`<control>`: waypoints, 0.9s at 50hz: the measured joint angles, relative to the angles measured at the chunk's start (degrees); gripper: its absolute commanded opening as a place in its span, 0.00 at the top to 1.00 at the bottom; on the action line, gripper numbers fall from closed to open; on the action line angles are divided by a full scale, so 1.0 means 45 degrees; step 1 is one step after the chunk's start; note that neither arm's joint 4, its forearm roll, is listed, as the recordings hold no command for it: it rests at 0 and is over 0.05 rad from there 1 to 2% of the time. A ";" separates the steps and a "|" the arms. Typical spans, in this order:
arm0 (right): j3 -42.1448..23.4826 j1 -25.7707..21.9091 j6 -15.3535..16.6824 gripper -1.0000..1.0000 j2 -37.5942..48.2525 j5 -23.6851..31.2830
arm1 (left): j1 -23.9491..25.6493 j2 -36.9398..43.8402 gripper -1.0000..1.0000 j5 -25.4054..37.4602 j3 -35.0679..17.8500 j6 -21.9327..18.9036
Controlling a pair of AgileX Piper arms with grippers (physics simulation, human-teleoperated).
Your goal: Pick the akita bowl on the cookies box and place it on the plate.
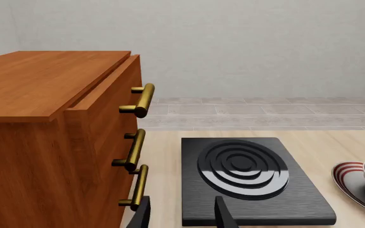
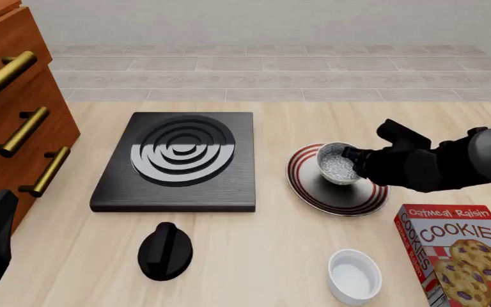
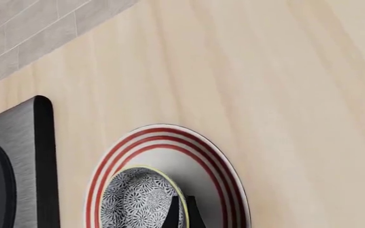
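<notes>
A: Right tool (image 2: pixel 354 161) clamping small black-and-white speckled bowl (image 2: pixel 337 163) rim, sitting over white red-ringed round plate (image 2: pixel 309 190). Left tool (image 1: pixel 181 214) parked, gaping.

B: Risking tipping if dragging bowl while releasing; possibly sliding off-centre.

bare tabletop (image 2: pixel 331 115) lies open at 12 o'clock of the plate (image 2: pixel 309 190), while the stove block (image 2: pixel 177 163) stands at 9 o'clock; the white dish (image 2: pixel 354 276) and the cookies box (image 2: pixel 460 256) crowd its 6 and 4 o'clock, and the drawer cabinet (image 2: pixel 11 115) walls the far 9 o'clock edge
</notes>
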State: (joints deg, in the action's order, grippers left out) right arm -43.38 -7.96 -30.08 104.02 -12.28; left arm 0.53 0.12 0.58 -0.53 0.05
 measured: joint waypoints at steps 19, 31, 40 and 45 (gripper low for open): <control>0.0189 -0.0234 -0.0372 0.00 0.0050 -0.0183 | 0.0000 0.0000 0.00 0.0000 0.0000 0.0001; 0.0471 -0.0189 -0.0453 0.00 -0.1069 0.0195 | 0.0000 0.0000 0.00 0.0001 0.0000 0.0000; 0.0692 -0.0040 -0.0256 0.00 -0.3537 0.1404 | 0.0000 0.0000 0.00 0.0001 0.0000 -0.0001; 0.0825 -0.0095 -0.0008 0.00 -0.5713 0.2596 | 0.0000 0.0000 0.00 0.0001 0.0000 0.0000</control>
State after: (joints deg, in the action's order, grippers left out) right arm -39.67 -8.39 -30.12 78.31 -0.60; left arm 0.53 0.12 0.59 -0.53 0.05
